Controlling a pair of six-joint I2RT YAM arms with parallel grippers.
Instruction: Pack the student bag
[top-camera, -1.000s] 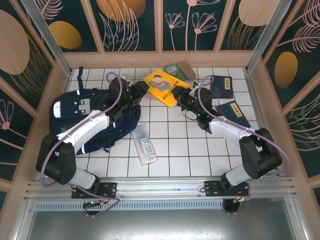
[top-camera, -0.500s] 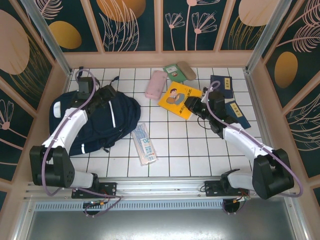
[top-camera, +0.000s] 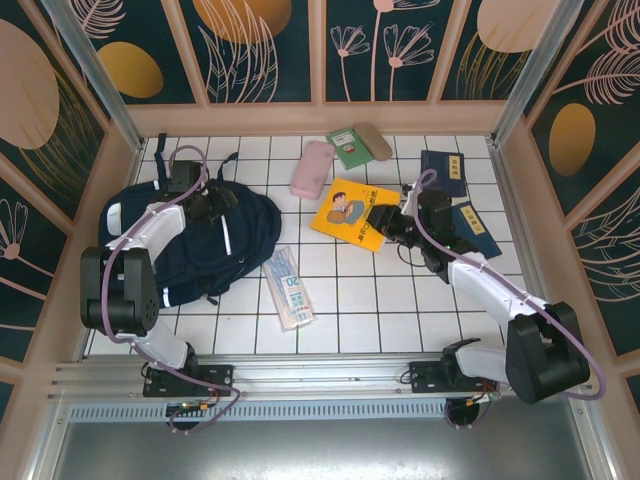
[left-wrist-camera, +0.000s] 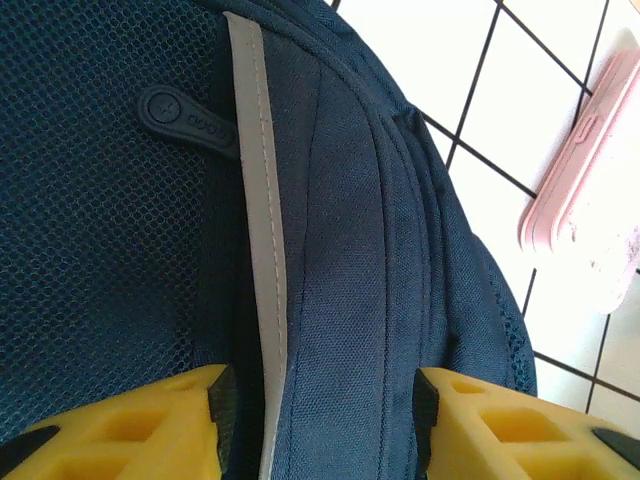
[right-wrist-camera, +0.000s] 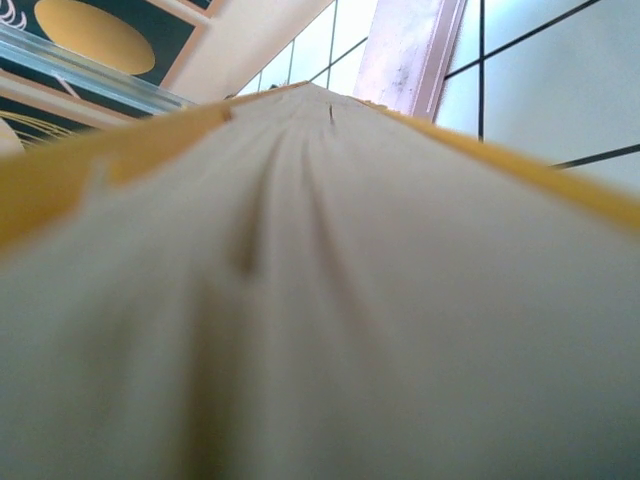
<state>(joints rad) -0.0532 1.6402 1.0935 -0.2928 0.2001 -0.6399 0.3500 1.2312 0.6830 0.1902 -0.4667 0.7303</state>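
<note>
left gripper (top-camera: 203, 202) (left-wrist-camera: 320, 405): down on the far top part of the student bag (top-camera: 190, 255) (left-wrist-camera: 350, 250)
left hand state: medium wide, yellow fingers (left-wrist-camera: 130, 425) apart, navy fabric fills the gap between them; can't tell if the pads press it
under left hand: white stripe (left-wrist-camera: 258, 200) runs away from just inside the left finger; dark zip pull (left-wrist-camera: 185, 118) ahead of that finger, on mesh
student bag place: flat on the tiled table (top-camera: 360, 305), directly under the left hand and spreading from it back toward the left arm's base; well apart from the right hand
right gripper (top-camera: 388, 226): at the right edge of the yellow book (top-camera: 350, 210) (right-wrist-camera: 300, 300)
right hand state: narrow, clamped on the yellow book; its blurred page edge runs straight out from the wrist camera
pink case (top-camera: 312, 167) (left-wrist-camera: 590, 210): on tile between the two hands, to the right of the left hand, ahead-left of the right hand, just past the book's far corner (right-wrist-camera: 410, 50)
green book (top-camera: 347, 147) and beige case (top-camera: 375, 140): ahead of the right hand, at the far wall, touching each other
navy notebooks (top-camera: 442, 172) (top-camera: 470, 228): one ahead-right of the right hand, one just right of it
clear pouch (top-camera: 290, 288): nearer the bases than both hands, just beside the bag's right side
</note>
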